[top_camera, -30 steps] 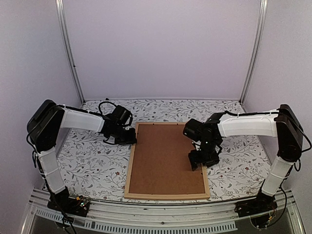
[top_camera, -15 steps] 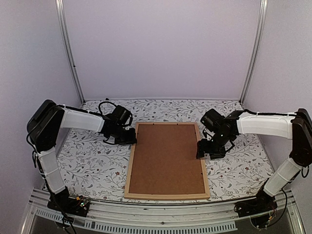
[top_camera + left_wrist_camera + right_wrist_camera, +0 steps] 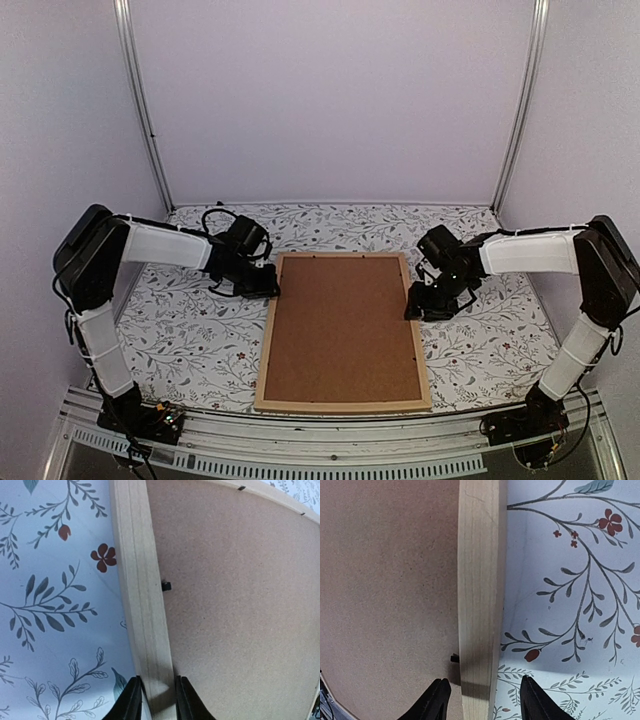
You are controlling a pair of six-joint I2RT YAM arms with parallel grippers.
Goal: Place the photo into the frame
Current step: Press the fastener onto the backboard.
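The frame (image 3: 263,350) of light wood lies flat on the floral table, with a brown backing board (image 3: 340,325) filling it. The photo is out of view. My left gripper (image 3: 268,284) is at the frame's upper left. In the left wrist view its fingers (image 3: 156,700) are opening around the left bar (image 3: 140,580). My right gripper (image 3: 415,308) stands at the right bar's upper half. In the right wrist view it is open (image 3: 482,700) and straddles the bar (image 3: 479,580), with a gap on each side.
Small black tabs (image 3: 166,586) (image 3: 454,657) on the bars' inner edges reach over the board. The floral table cover (image 3: 180,340) lies on both sides of the frame. Metal uprights (image 3: 140,100) and white walls bound the back.
My right gripper has moved from over the board out to the frame's right bar and farther back, and its jaws have narrowed. The left gripper stays at the left bar.
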